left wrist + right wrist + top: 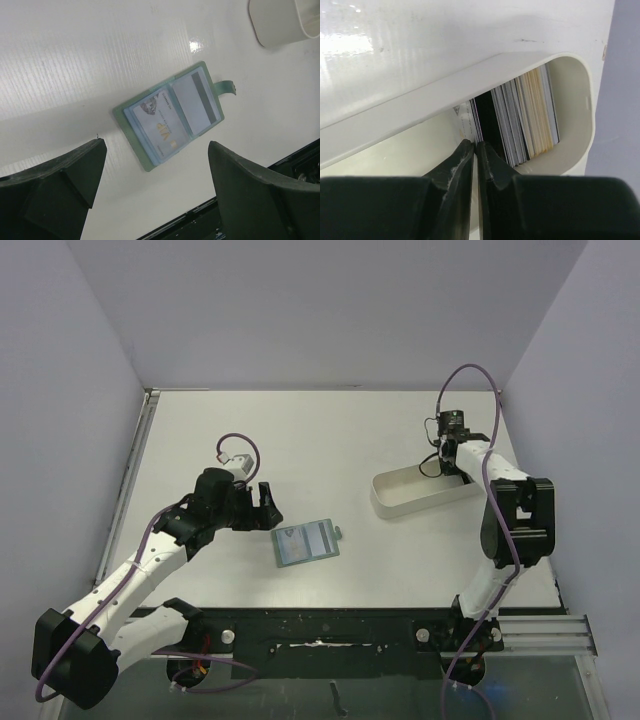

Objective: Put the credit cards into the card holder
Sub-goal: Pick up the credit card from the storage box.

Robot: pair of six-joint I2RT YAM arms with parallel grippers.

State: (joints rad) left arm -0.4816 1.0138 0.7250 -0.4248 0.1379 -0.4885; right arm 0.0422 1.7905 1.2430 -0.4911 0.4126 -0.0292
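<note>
We see left pincer (155, 160) wide open, empty | right pincer (476, 146) nipping edge of pale credit card (464, 120) just ahead

Bright, even light falls from overhead on the white table (330, 430), and shadows stay faint and soft. A small glare patch gleams beyond the card holder (170, 117). Up close, the right hand (475, 144) shows dark, blurred fingers (455, 172).

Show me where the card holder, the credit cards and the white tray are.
card holder (135, 140), left wrist view, on its green border.
credit cards (520, 122), right wrist view, on the stack's edges.
white tray (420, 116), right wrist view, on its long wall.
</note>
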